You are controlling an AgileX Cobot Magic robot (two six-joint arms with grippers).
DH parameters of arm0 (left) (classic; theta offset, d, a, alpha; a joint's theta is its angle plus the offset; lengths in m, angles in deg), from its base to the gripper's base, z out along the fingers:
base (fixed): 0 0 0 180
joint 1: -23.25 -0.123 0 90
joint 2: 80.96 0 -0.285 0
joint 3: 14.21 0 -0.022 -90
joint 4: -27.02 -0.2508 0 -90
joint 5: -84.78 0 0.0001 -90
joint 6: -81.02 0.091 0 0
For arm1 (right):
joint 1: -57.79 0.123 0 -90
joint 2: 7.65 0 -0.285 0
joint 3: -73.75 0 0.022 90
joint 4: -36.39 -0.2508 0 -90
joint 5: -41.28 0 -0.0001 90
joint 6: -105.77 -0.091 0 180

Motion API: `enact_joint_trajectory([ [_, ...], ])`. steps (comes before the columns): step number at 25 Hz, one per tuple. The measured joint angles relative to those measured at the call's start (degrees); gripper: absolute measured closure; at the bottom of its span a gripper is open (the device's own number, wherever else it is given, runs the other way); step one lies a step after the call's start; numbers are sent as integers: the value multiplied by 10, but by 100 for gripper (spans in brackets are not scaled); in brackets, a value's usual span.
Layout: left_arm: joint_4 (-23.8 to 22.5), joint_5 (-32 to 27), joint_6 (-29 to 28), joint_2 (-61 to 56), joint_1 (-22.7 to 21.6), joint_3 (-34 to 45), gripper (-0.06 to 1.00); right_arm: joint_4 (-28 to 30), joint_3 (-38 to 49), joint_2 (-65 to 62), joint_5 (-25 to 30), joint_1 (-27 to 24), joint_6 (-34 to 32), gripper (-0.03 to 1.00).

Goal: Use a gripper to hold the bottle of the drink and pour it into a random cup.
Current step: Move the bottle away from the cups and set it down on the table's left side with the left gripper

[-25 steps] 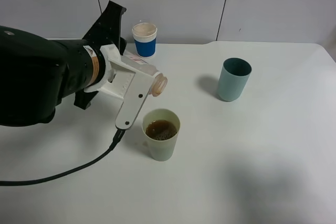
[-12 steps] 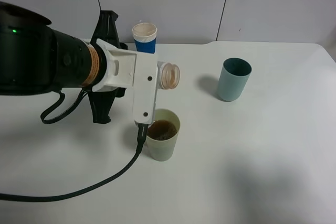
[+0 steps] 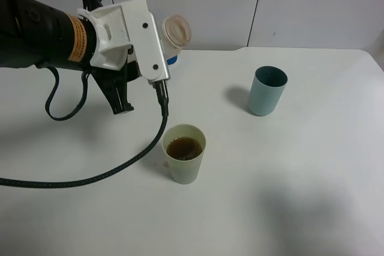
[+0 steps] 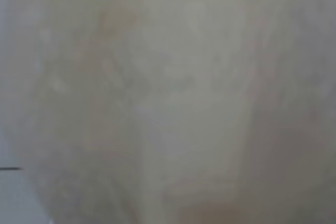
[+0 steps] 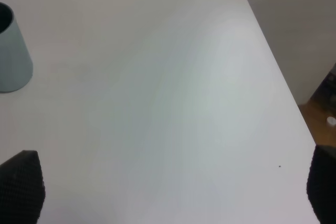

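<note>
Legend: Turned since the earlier frames, the left hand (image 3: 153, 52) now sits up and away from the cup (image 3: 184, 166), toward the back wall. The bottle (image 3: 177, 29) has come up out of its pouring slant, and its mouth faces outward rather than down.

Reader: What lies where, largest first?

Legend: The white counter (image 3: 300, 184) carries everything. The left hand is clamped on the bottle, with only the neck and mouth showing past the white jaws, and its cable (image 3: 90, 178) trails down across the counter. The right hand (image 5: 170, 192) appears only in its own wrist view, jaws apart and holding nothing. The teal cup (image 3: 267, 91) stands to the right. The cup stands upright near the middle with brown drink (image 3: 184, 147) inside, well apart from the bottle. The paper cup (image 3: 172, 59) is mostly hidden behind the bottle.

Reader: And the left wrist view?

Legend: A pale blur; nothing can be told from it.

Reader: Which step is this?

Legend: By judgement, the pour is done and the turn back upright is under way. The next move calls for righting the bottle fully, setting it on bare counter clear of all three cups, then parting the jaws. Whether any drink remains in the bottle cannot be told.
</note>
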Motion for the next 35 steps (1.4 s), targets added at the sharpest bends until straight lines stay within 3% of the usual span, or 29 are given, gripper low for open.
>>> enact_joint_trajectory([
  [10, 56, 117, 0, -9, -108, 4, 61, 0, 0, 0, 0, 0, 0, -3],
  [18, 103, 305, 0, -12, -213, 87, 61, 0, 0, 0, 0, 0, 0, -3],
  [25, 155, 431, 13, -13, -275, 143, 61, 0, 0, 0, 0, 0, 0, -3],
  [35, 245, 541, 24, -11, -320, 191, 61, 0, 0, 0, 0, 0, 0, -3],
])
